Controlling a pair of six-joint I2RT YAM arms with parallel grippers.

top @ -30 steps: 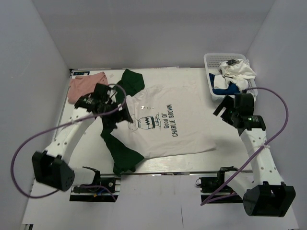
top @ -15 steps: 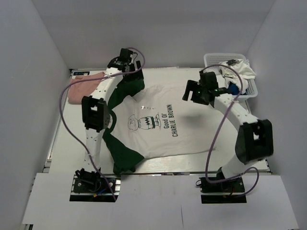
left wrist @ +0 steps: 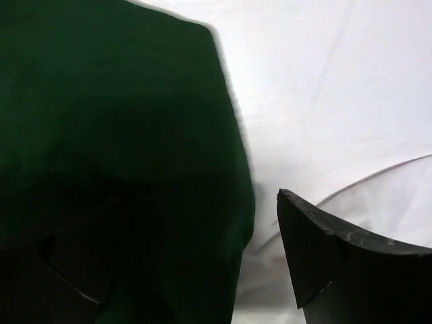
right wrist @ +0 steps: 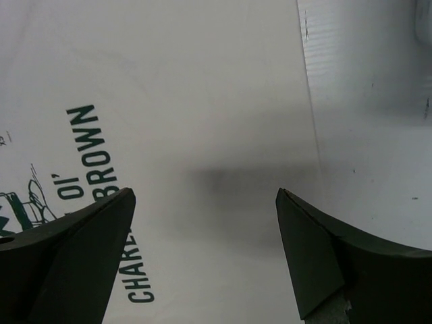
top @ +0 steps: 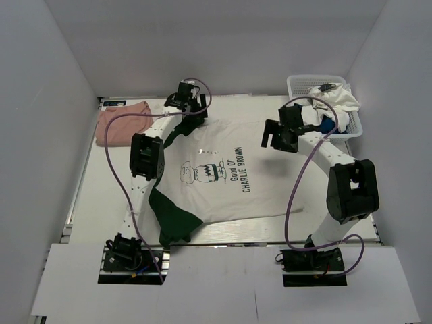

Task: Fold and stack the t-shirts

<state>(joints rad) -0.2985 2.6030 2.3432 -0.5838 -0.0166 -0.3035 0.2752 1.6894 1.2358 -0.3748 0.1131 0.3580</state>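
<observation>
The white tee with dark green sleeves and the "Good Ol' Charlie Brown" print (top: 233, 172) lies spread flat on the table. My left gripper (top: 188, 112) is open over the tee's far green sleeve (left wrist: 121, 135), with the sleeve edge between its fingers (left wrist: 337, 260). My right gripper (top: 273, 139) is open and empty just above the tee's far right part (right wrist: 202, 135), near the cloth's edge. The salmon-pink tee (top: 121, 121) lies folded at the far left. The plain white tee (top: 334, 100) and the royal blue tee (top: 329, 125) lie in the basket.
The white lattice basket (top: 297, 84) stands at the far right corner. The tee's near green sleeve (top: 172, 219) hangs toward the table's front edge. Bare table (right wrist: 378, 135) shows right of the tee. White walls close in on three sides.
Both arms have reached out to the far side. The left gripper went from the collar to the far sleeve. The right gripper went from beside the basket to the tee's far right part.
</observation>
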